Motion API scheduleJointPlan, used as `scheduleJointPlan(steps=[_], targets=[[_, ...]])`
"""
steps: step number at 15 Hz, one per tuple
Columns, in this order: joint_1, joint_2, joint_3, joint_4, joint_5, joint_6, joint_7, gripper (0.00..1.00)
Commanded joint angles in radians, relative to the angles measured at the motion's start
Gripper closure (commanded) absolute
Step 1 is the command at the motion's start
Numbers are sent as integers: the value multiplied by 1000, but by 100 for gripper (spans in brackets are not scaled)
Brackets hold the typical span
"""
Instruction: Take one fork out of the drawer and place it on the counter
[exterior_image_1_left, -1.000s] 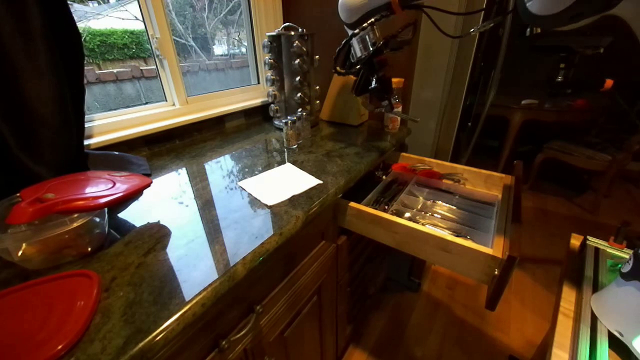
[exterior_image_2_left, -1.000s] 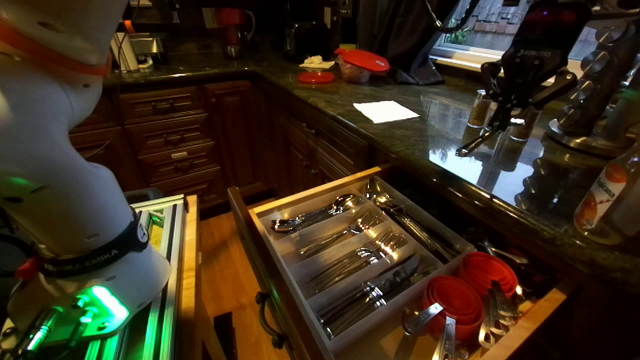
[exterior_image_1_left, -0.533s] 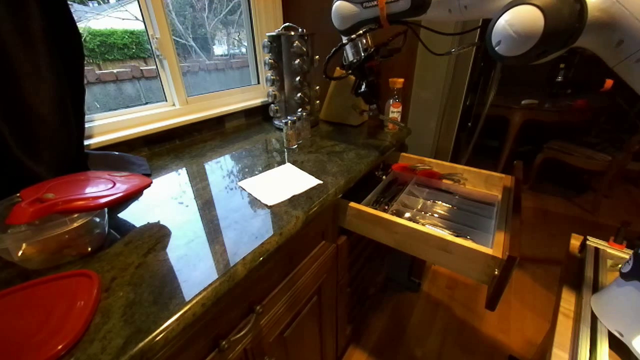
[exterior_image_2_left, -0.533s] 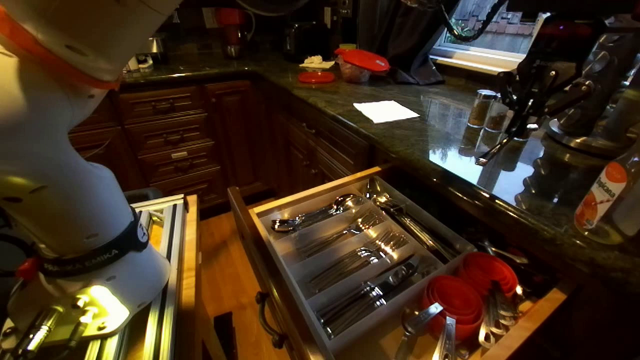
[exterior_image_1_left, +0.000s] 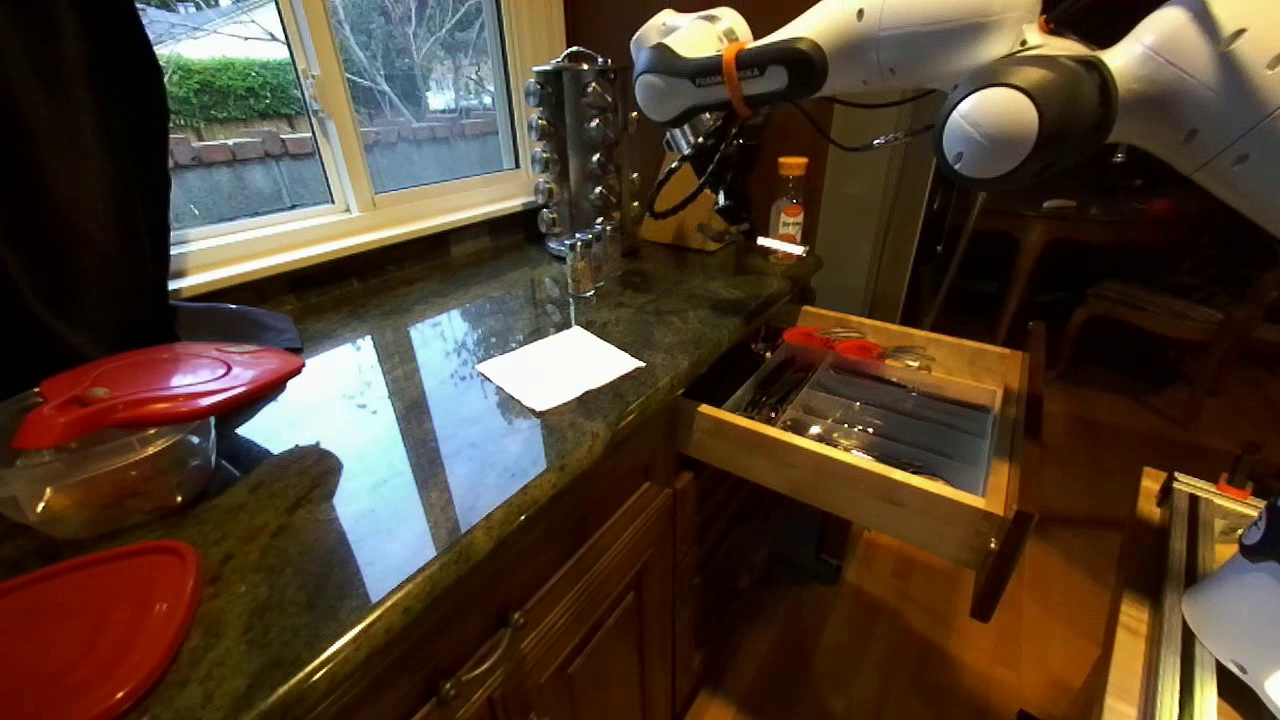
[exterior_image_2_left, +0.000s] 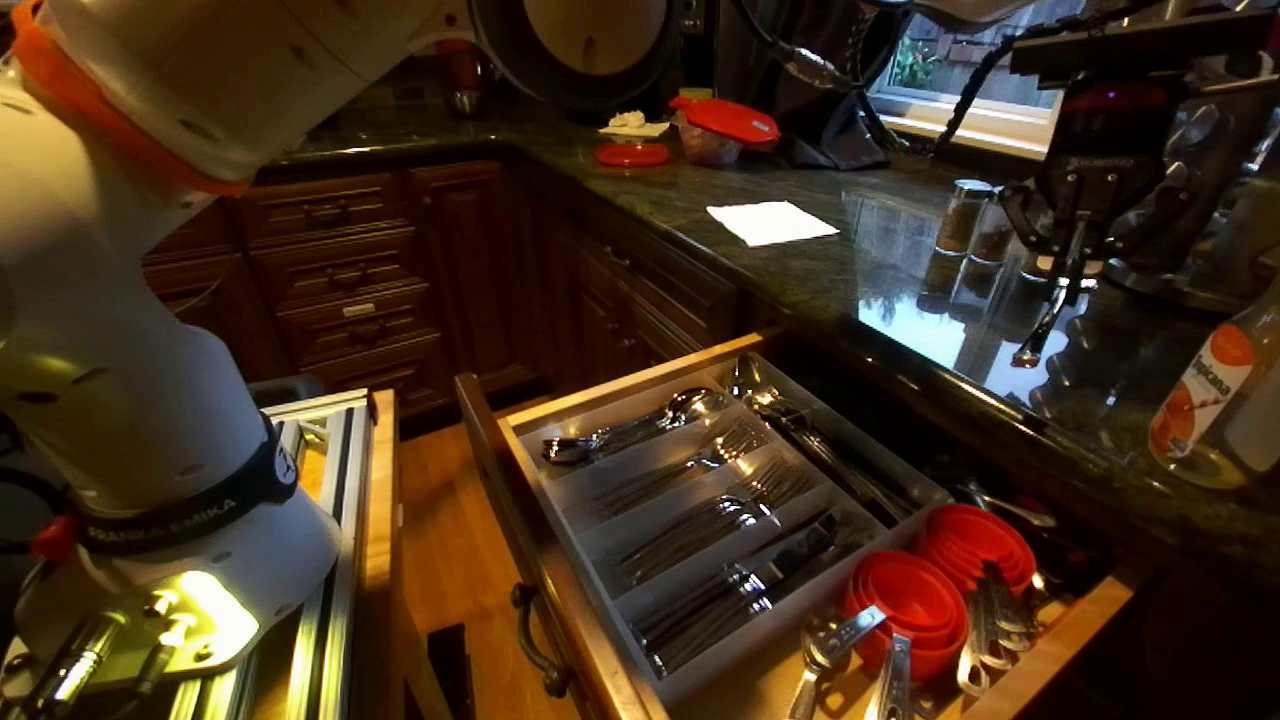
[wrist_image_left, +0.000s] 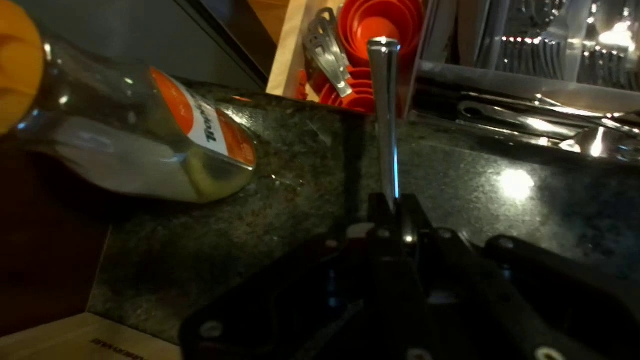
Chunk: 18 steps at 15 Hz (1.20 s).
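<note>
**Stored Contents and Grip Status**

Below the dark polished counter (exterior_image_1_left: 690, 300): pulled-out drawer (exterior_image_1_left: 840, 487). Inside: divided translucent tray (exterior_image_2_left: 755, 632), with separate rows of spoons (exterior_image_2_left: 635, 430), forks (exterior_image_2_left: 735, 512) and knives (exterior_image_2_left: 745, 583); beside the tray, nested red cups (exterior_image_2_left: 905, 600). Extended across: white arm (exterior_image_1_left: 890, 50), angled downward at the end. Over the counter: gripper (wrist_image_left: 395, 206), clamped on one metal utensil (wrist_image_left: 387, 115), with handle toward the drawer and head hidden.
</note>
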Motion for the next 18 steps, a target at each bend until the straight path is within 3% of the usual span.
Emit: scheduleJointPlan(steps=[1, 7, 11, 18], targets=[[57, 65, -52, 59, -118, -3, -118, 98], [110, 121, -79, 55, -261, 167, -286, 98], [108, 143, -56, 41, -265, 296, -396, 98], [105, 152, -40, 36, -242, 304, -493, 98]])
